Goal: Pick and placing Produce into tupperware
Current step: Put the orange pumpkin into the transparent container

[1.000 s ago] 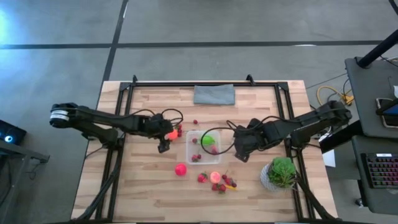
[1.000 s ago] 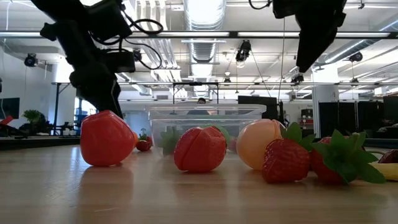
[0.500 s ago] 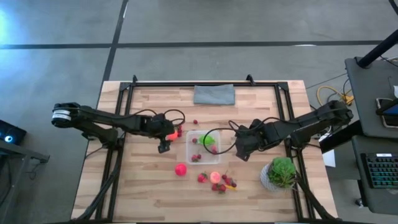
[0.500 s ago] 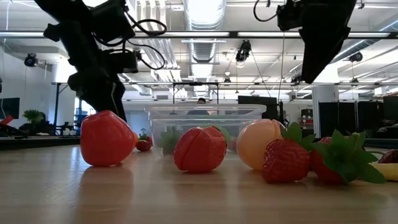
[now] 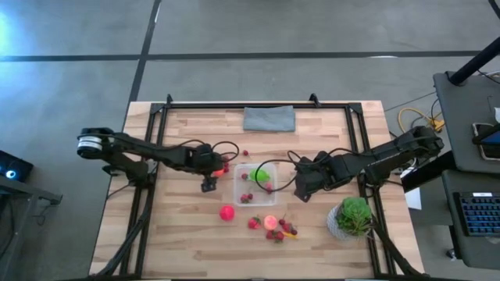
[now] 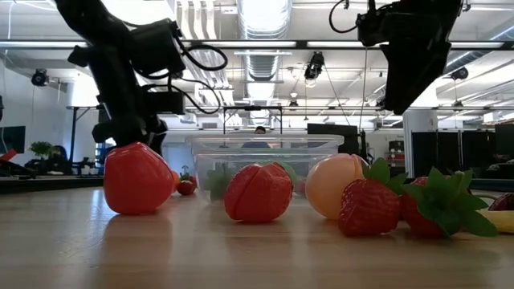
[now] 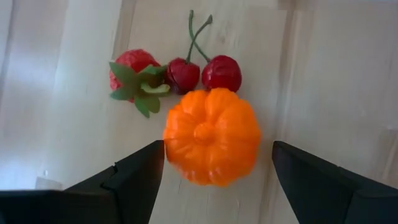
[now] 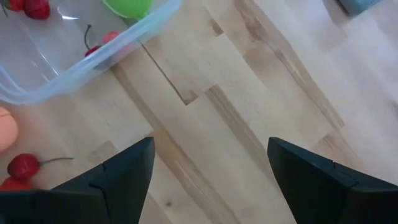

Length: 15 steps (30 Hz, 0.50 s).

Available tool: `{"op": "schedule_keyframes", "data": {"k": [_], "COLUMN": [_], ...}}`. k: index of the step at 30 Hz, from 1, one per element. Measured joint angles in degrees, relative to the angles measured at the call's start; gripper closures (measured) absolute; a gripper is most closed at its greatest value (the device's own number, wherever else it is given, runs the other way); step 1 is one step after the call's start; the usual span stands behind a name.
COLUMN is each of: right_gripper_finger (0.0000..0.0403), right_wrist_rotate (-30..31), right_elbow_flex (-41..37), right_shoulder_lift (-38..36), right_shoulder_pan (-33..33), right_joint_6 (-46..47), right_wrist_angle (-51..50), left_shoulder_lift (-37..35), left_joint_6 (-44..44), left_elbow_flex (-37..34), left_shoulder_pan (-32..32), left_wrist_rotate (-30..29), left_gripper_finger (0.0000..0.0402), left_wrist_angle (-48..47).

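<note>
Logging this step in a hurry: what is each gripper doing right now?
Left gripper: open, straddling the orange fruit, not closed on it.
Right gripper: open, holding nothing, beside the tupperware.

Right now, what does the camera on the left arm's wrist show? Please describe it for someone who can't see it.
A ribbed orange toy fruit sits on the wooden table between the two dark fingers of the open left end effector. Just beyond it lie a pair of red cherries and a strawberry.
</note>
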Motion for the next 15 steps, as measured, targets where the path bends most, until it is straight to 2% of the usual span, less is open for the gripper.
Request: {"op": "schedule_keyframes", "data": {"k": [8,15], "right_gripper_finger": [0.0097,0.0101], "right_wrist_rotate": [0.00,0.00], "right_elbow_flex": [0.00,0.00], "right_shoulder_lift": [0.00,0.00], "right_shoulder_pan": [0.00,0.00], "right_joint_6": [0.55,0.55], "right_wrist_angle": [0.50,0.55], "left_shoulder_lift": [1.52,1.50], "left_joint_6": [-0.04,0.13], "left_elbow_flex": [0.02,-0.26], "left_shoulder_pan": [0.00,0.39], "left_wrist_rotate": [-0.12,-2.72], "left_gripper_finger": [0.0119,0.0119], "left_wrist_angle": [2.32,4.13]}}
